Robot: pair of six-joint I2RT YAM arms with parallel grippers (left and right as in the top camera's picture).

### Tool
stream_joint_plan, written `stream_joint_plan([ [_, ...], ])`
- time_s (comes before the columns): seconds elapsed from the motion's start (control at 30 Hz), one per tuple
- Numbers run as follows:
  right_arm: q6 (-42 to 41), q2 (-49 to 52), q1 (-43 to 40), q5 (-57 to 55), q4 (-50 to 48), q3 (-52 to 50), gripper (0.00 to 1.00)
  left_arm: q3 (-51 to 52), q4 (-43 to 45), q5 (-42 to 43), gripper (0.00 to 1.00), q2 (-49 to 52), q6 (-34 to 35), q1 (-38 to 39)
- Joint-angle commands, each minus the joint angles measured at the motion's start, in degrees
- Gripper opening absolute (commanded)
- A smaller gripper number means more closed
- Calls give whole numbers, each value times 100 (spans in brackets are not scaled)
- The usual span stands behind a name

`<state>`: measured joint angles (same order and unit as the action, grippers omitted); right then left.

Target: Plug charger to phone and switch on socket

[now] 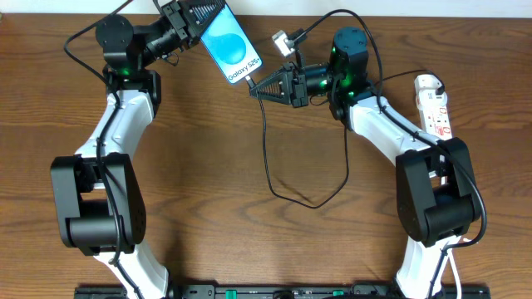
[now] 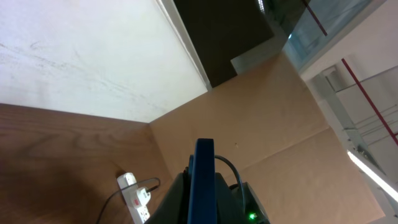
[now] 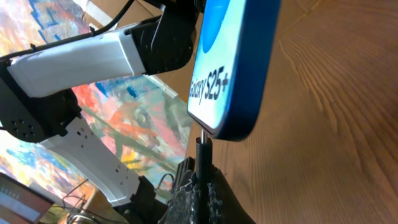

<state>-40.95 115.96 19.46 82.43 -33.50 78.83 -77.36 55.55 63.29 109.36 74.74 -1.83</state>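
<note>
Left gripper [image 1: 191,18] clamps phone [image 1: 231,46] aloft at back centre, right gripper [image 1: 258,89] pinches charger [image 3: 202,152] plug tip-to-port, full seating unclear, so socket [image 1: 434,104] at far right likely remains to switch.

White arm links [image 1: 115,133], bulky black joints [image 1: 91,208], green lights [image 1: 332,56], thin black cables [image 1: 69,41], ridged black right claw [image 3: 198,184].
</note>
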Motion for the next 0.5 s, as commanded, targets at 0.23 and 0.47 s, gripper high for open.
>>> stream_joint_plan([
  [0.23, -81, -201, -28, -267, -22, 72, 1, -48, 68, 184, 8, -166, -55, 42],
  [0.47, -146, -201, -31, -284, -68, 72, 1, -48, 68, 186, 7, -166, -55, 42],
])
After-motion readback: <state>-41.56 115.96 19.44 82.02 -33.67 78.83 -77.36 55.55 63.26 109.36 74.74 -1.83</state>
